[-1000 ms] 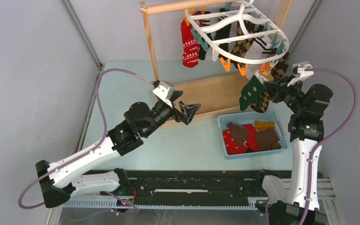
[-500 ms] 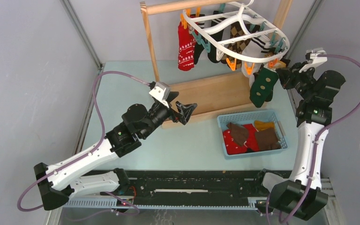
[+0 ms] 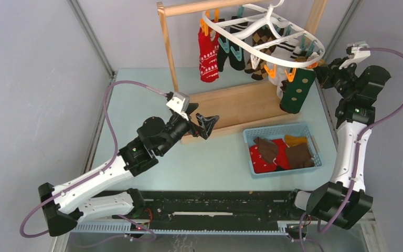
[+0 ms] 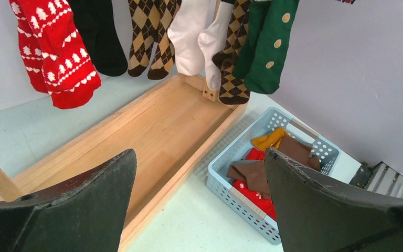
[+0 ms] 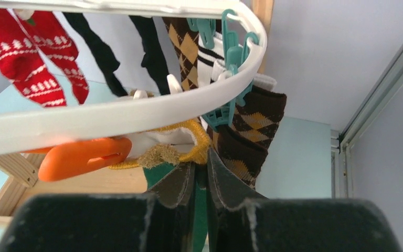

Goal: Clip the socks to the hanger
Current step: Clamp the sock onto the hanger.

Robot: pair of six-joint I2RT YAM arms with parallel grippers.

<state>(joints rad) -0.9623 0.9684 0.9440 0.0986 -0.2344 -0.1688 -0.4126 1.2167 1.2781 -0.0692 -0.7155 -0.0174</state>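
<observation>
The white oval hanger [image 3: 294,53] hangs from the wooden rack with several socks clipped on: red [image 3: 208,52], black, argyle and white. My right gripper [image 3: 321,72] is shut on the yellow-cuffed top of a dark green sock with tan dots [image 3: 295,90], held at the hanger's right rim. In the right wrist view the gripper [image 5: 200,169] pinches the green sock [image 5: 160,172] just under the rim [image 5: 136,113], beside an orange clip [image 5: 84,155] and a teal clip [image 5: 223,113]. My left gripper [image 3: 205,124] is open and empty over the rack base; it also shows in the left wrist view [image 4: 199,153].
A light blue basket [image 3: 280,130] on the table right of centre holds brown, red and mustard socks; it also shows in the left wrist view [image 4: 236,195]. The wooden rack's tray base [image 3: 231,105] and uprights stand behind it. Enclosure walls are close on the right.
My right arm has risen and moved back to the right, pulling on the green sock at the hanger's right rim. The hanger has swung and tilted. The left arm has barely moved.
</observation>
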